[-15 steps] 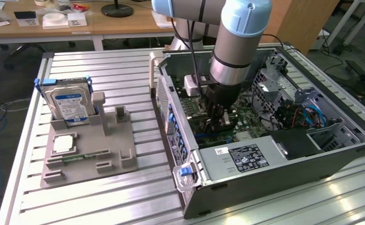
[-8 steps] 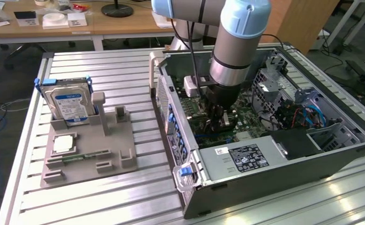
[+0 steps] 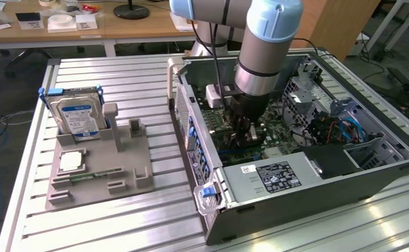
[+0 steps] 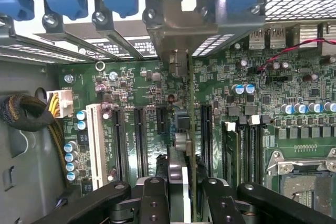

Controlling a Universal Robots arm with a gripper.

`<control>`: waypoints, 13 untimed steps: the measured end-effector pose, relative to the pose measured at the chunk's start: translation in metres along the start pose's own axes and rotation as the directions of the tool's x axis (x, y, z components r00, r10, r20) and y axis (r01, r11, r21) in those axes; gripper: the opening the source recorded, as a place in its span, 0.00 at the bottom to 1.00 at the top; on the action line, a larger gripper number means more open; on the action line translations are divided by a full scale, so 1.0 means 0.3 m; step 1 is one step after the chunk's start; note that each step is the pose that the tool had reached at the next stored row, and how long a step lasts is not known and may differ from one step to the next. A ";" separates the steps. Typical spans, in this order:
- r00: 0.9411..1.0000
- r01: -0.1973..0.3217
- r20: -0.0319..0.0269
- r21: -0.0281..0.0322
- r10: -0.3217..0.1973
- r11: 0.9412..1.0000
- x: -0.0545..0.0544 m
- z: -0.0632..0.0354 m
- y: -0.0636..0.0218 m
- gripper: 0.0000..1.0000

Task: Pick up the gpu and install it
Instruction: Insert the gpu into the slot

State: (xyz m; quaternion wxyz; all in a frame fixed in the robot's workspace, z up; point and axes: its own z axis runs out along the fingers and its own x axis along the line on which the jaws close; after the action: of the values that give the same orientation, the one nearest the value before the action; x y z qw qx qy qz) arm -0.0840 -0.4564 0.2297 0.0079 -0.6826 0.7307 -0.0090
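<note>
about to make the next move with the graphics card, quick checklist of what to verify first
1. Card in grip: ok. The graphics card sits edge-on between the fingers of the gripper.
2. Gripper inside the computer case, over the motherboard: ok.
3. Metal bracket toward the case's rear openings: ok.
4. Card lined up over a slot: cannot tell, the card hides what is under it.
5. Cable bundle apart from the card: ok.
</note>
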 end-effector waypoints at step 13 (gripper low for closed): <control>1.000 0.000 0.000 0.005 0.000 1.000 -0.008 -0.004 0.006 0.29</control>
State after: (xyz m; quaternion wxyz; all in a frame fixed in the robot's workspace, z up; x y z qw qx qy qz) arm -0.0857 -0.4538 0.2308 0.0095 -0.6826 0.7307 -0.0106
